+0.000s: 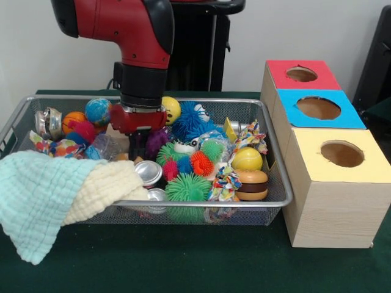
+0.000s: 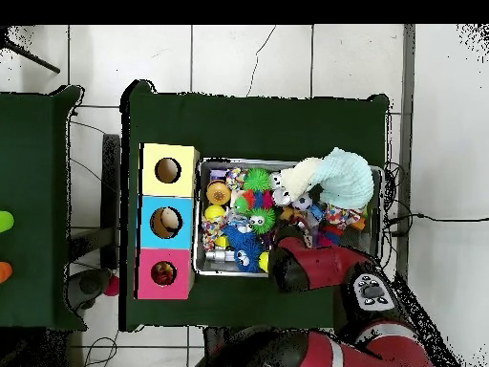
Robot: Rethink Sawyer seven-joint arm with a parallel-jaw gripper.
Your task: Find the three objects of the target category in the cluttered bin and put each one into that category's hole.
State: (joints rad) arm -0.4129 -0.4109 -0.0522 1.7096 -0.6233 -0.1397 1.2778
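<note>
Green table | hand [image 1: 139, 145] low in wire bin [image 1: 276, 160], grip unclear | red-topped hole [image 1: 302, 74] well apart

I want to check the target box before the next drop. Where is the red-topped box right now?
In the front view the red-topped box is right of the wire basket, farthest back in the row, behind the blue-topped box. Overhead, it sits lowest of the three.
</note>
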